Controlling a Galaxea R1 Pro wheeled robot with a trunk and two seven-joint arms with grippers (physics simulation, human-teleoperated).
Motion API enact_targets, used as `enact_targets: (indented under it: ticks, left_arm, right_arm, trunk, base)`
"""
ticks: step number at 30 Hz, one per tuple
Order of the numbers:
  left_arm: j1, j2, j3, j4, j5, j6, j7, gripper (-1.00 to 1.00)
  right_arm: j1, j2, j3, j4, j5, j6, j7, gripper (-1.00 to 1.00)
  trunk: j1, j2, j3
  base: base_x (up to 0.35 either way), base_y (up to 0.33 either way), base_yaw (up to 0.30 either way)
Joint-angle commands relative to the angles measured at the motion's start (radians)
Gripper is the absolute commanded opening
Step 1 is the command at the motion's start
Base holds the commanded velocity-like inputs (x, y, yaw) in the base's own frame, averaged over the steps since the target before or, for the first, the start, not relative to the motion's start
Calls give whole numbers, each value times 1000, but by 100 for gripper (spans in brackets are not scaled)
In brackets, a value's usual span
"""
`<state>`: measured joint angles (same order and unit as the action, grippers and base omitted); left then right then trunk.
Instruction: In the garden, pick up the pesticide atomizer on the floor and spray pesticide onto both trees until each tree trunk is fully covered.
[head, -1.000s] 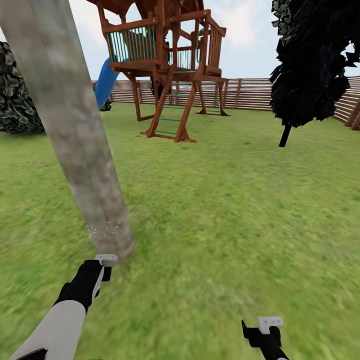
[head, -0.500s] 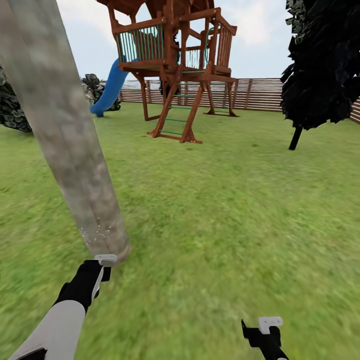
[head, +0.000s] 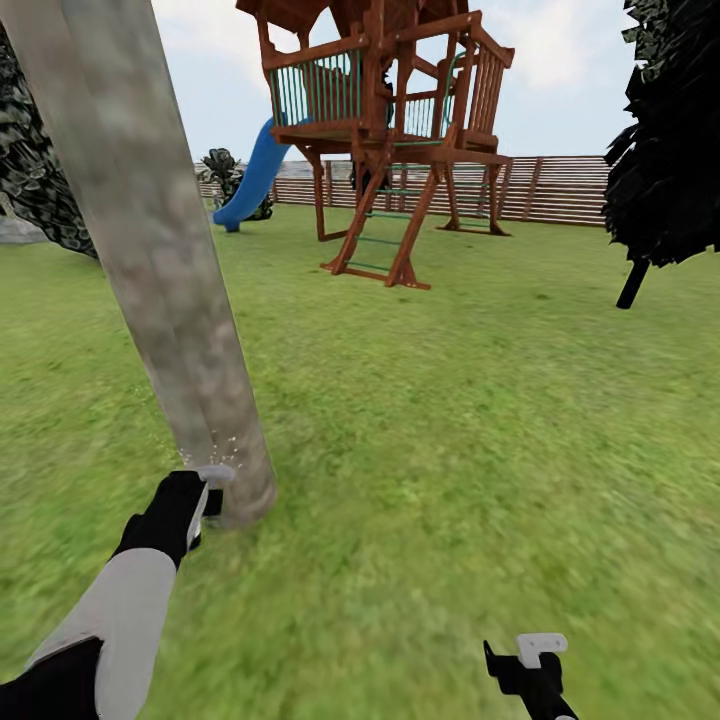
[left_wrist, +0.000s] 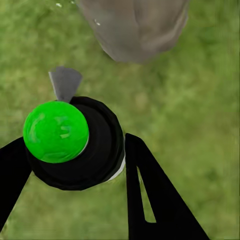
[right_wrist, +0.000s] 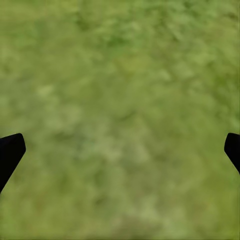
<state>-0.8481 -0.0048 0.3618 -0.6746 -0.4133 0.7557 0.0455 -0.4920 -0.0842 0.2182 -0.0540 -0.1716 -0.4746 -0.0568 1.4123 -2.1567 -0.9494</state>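
Observation:
A thick mottled grey-tan tree trunk (head: 160, 260) leans across the left of the head view, its base on the grass. My left gripper (head: 205, 490) sits right at the trunk's foot. In the left wrist view it is shut on the pesticide atomizer (left_wrist: 75, 145), a black bottle with a bright green cap and a grey nozzle aimed at the trunk base (left_wrist: 135, 27). Fine white spray specks (head: 215, 447) dot the lower trunk. My right gripper (head: 535, 655) hangs low at the right, and its fingertips (right_wrist: 11, 150) stand wide apart, open over bare grass.
A wooden play tower (head: 390, 130) with a blue slide (head: 250, 180) stands mid-lawn ahead. A black-leaved tree (head: 670, 150) is at the right, a dark bush (head: 40, 190) behind the trunk. A slatted fence (head: 560, 190) closes the back.
The head view has swung left, so everything drifts rightward in the picture. My left gripper with the atomizer has come up closer to the trunk's base. The right gripper is unchanged.

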Motion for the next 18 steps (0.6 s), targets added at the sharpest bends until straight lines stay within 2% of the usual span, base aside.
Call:
enact_targets:
  ticks: [1, 2, 3, 4, 5, 7, 9, 12, 13, 14, 18]
  left_arm:
    - [-10, 22, 2, -2, 12, 5, 3, -100]
    - [-22, 60, 1, 2, 14, 7, 2, -100]
    - [-25, 68, -1, 3, 13, 8, 2, -100]
    - [-27, 66, -13, 4, 14, 8, 2, -100]
    - [-30, 58, -53, 3, 15, 9, 2, -100]
    - [-54, 50, -90, 3, 18, 11, 2, -100]
    - [-64, 65, -96, 1, 18, 28, 1, -100]
    - [-58, 117, -99, 4, 18, 50, -1, -100]
    - [-55, 121, -101, 7, 16, 49, -27, -100]
    - [-50, 123, -105, 9, 9, 42, -104, -100]
    - [-49, 124, -106, 9, 9, 38, -123, -100]
  right_arm:
    - [0, 0, 9, 0, -8, -2, -3, 100]
    - [0, 0, 9, 0, -8, -2, -3, 100]
    - [0, 0, 9, 0, -8, -2, -3, 100]
    - [0, 0, 9, 0, -8, -2, -3, 100]
    - [0, 0, 9, 0, -8, -2, -3, 100]
    - [0, 0, 9, 0, -8, -2, -3, 100]
    - [0, 0, 9, 0, -8, -2, -3, 100]
    - [0, 0, 9, 0, -8, -2, -3, 100]
    - [0, 0, 9, 0, -8, -2, -3, 100]
    - [0, 0, 10, 0, -8, -2, -3, 100]
    - [0, 0, 10, 0, -8, -2, -2, 100]
  trunk:
    - [0, 0, -1]
    - [0, 0, -1]
    - [0, 0, -1]
    - [0, 0, -1]
    - [0, 0, -1]
    - [0, 0, -1]
    - [0, 0, -1]
    - [0, 0, -1]
    - [0, 0, -1]
    - [0, 0, -1]
    - [0, 0, -1]
  base:
    - [0, 0, 0]
    - [0, 0, 0]
    - [0, 0, 0]
    - [0, 0, 0]
    - [0, 0, 0]
    - [0, 0, 0]
    - [0, 0, 0]
    - [0, 0, 0]
    - [0, 0, 74]
    - [0, 0, 248]
    - [0, 0, 256]
